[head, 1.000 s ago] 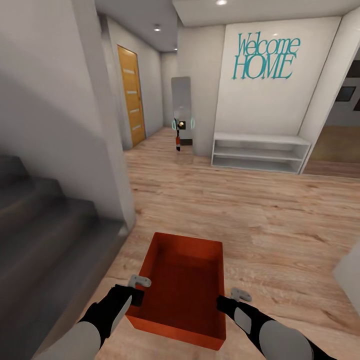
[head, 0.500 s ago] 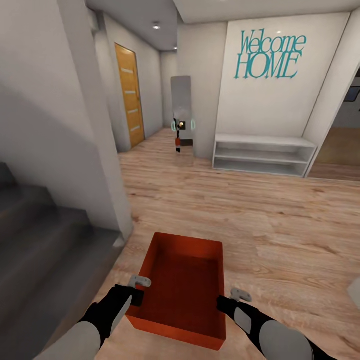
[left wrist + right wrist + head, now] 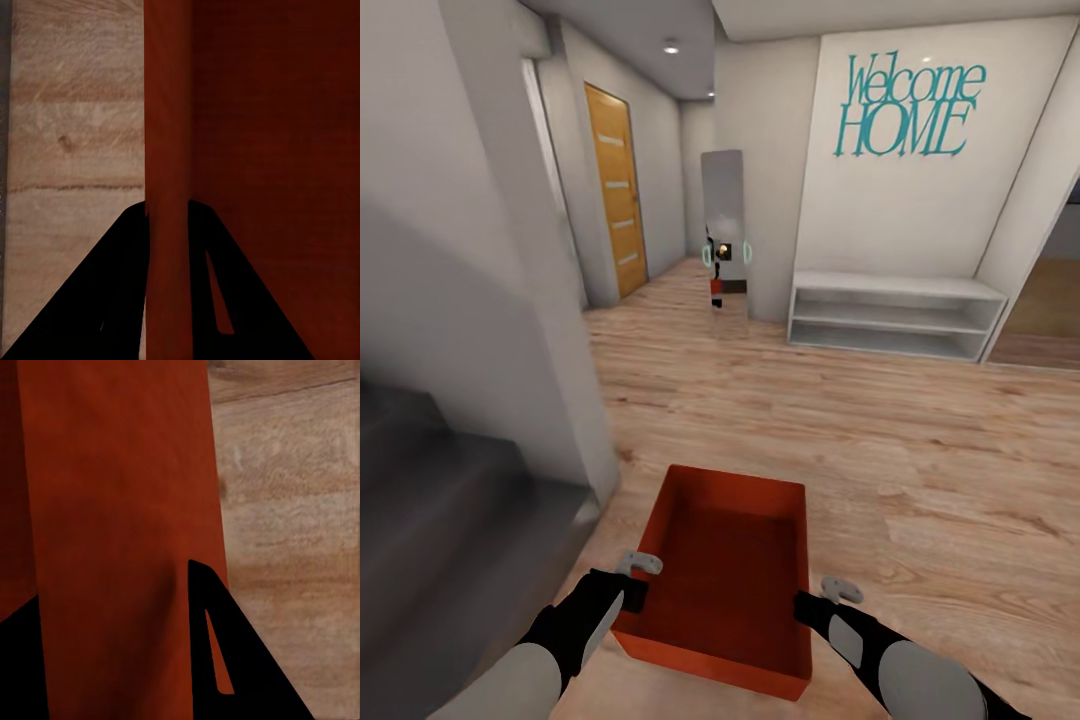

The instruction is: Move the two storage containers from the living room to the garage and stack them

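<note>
One orange-red storage container hangs low in front of me above pale wood-plank flooring, its open top up and nothing inside. My left gripper is shut on its left wall and my right gripper is shut on its right wall. The left wrist view looks along the thin red wall, pinched by the left gripper between black fingers. Seen from the right wrist, the right gripper clamps the other wall the same way.
Grey stairs and a white wall corner stand close on the left. Ahead are a wood-panelled door, a tall mirror, a low white shelf unit and a doorway at right. Open wood floor lies between.
The whole view has shifted as I roll forward: the stairs and wall corner slid left, the shelf unit and sign slid right. The container stays held the same way.
</note>
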### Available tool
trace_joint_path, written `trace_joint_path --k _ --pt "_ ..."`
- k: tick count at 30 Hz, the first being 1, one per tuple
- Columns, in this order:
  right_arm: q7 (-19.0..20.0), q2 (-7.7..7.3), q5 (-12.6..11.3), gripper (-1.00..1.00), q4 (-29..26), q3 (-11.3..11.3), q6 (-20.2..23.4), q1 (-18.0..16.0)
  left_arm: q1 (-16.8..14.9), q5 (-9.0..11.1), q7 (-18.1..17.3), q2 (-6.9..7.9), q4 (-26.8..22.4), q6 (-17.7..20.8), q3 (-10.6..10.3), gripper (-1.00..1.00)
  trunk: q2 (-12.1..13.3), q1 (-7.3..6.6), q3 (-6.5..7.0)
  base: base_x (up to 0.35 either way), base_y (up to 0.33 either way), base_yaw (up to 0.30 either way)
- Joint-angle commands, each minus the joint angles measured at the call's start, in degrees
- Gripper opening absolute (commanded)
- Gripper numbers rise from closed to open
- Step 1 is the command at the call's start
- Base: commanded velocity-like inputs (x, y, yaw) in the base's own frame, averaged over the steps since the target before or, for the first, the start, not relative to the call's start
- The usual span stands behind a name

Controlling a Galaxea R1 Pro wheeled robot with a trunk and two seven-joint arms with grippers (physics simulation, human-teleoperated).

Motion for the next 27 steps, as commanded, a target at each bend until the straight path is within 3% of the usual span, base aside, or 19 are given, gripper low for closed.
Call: trace_joint_path --k 1,11,19,27 --pt "0.2 0.04 0.5 -1.0 -0.1 -0.8 0.2 0.0 0.0 0.7 0.0 0.0 -0.1 0.3 0.0 -1.0 0.0 0.03 -0.05 0.341 0.0 0.0" --pt "0.2 0.09 0.5 -1.0 -0.1 -0.8 0.2 0.0 0.0 0.7 0.0 -0.04 -0.1 0.3 0.0 -1.0 0.0 0.03 -0.08 0.341 -0.003 0.023" --pt "0.2 0.13 0.4 -1.0 0.2 -0.8 -3.6 0.0 0.0 0.7 0.0 -0.08 -0.1 0.3 0.0 -1.0 0.0 0.03 -0.31 0.339 -0.114 0.223" --pt "0.2 0.13 0.3 -1.0 0.2 -0.8 -4.1 0.0 0.0 0.7 0.0 -0.05 -0.1 0.3 0.0 -1.0 0.0 0.03 -0.56 0.329 -0.17 0.234"
